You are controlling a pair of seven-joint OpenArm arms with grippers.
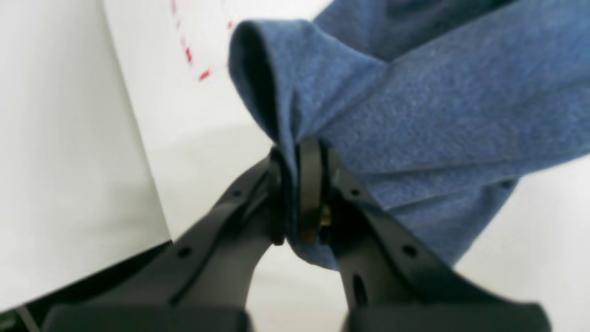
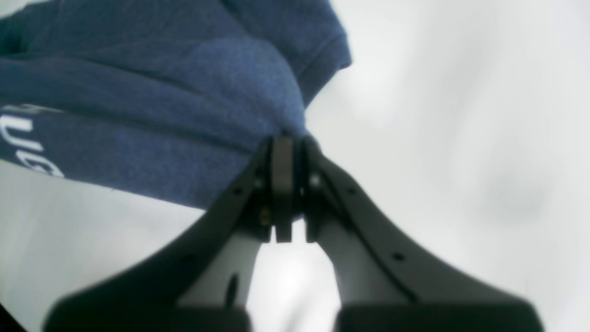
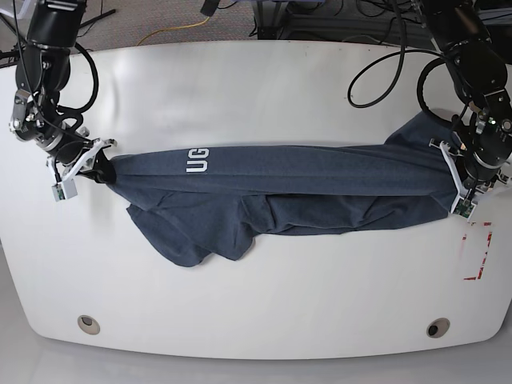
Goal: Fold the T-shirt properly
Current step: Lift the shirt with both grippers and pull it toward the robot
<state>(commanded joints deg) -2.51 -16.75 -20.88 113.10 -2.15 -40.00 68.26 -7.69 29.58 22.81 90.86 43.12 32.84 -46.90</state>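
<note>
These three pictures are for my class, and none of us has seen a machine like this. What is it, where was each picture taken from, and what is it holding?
It is a robot with two arms working over a white table. The wide picture looks down on the whole scene from above. The other two come from small cameras on the wrists, looking along the black grippers.

Stretched between the arms is a dark blue T-shirt with white letters. Part of it sags and lies rumpled on the table.

The left gripper, on the right in the wide picture, is closed on one end of the cloth. The right gripper is closed on the other end. The close-ups show fabric bunched where each gripper pinches it. Red dashed marks sit near the table's edge.
</note>
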